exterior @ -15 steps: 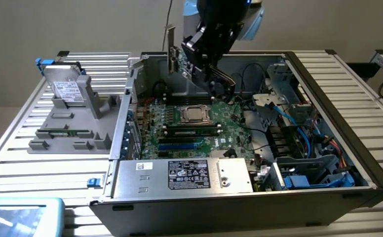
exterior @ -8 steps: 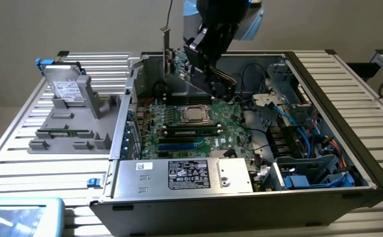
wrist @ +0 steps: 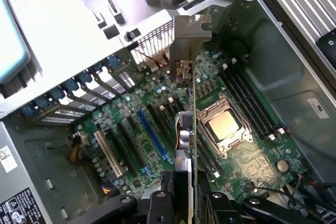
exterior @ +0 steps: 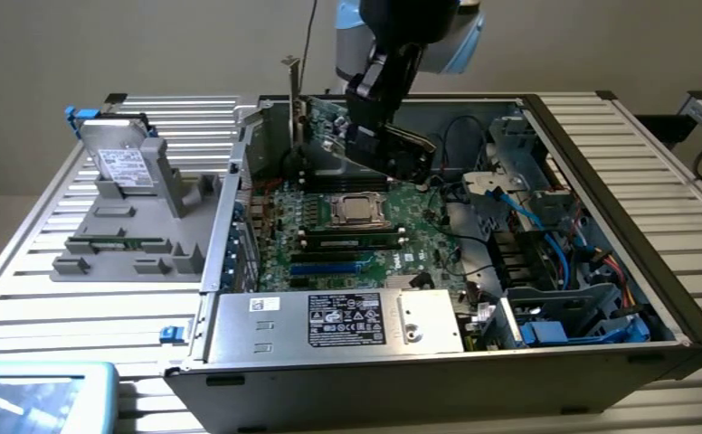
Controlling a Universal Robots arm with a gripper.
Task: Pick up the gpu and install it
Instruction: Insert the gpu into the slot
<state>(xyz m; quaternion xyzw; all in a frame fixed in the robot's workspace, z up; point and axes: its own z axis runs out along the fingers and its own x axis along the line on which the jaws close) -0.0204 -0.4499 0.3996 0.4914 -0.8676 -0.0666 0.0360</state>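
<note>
The gpu (exterior: 325,122) hangs upright over the open computer case (exterior: 592,181), green board showing and its silver end bracket (exterior: 293,95) toward the case's rear wall. My gripper (exterior: 385,149) is shut on the card's edge. In the wrist view the gpu (wrist: 185,129) appears edge-on, bracket (wrist: 190,38) at the far end, with my gripper (wrist: 186,205) clamped on either side of it. It hovers above the motherboard (wrist: 252,166), between the blue slot (wrist: 152,137) and the processor (wrist: 226,127), and is not touching either.
A grey fixture (exterior: 134,262) on the slatted table at the exterior view's left holds a grey drive (exterior: 122,163) and a memory stick (exterior: 116,242). The power supply (exterior: 339,321) sits along the case's near edge in the exterior view. Cables and a drive cage (exterior: 556,307) crowd the exterior view's right.
</note>
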